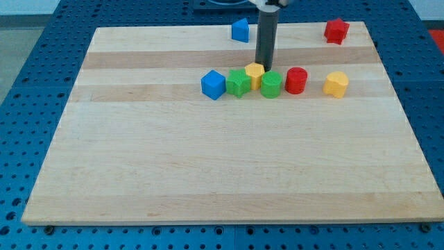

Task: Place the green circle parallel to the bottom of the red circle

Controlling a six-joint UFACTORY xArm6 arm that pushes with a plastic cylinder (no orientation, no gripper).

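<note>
We see the wooden desk (208, 173) filling most of the view, with all the blocks gathered toward the view's top. The dark rod comes down from the view's top, and my tip (263, 67) ends just above the green circle (271, 85), close to or touching its upper edge; there are no jaws on this rod, so nothing is gripped. The green circle is our landmark. The red circle (296, 80) stands just beside it on the view's right, the two nearly level in a row. Further right of it, apart from the red circle, sits a yellow block (336, 84). Another yellow block (254, 71) sits just up and left of the green circle, beside my tip. A green star-like block (238, 82) lies left of the green circle, and a blue cube (214, 84) touches that one's left side. Well above the green circle, a blue block (240, 30) sits toward the left and a red block (336, 30) far toward the right.
</note>
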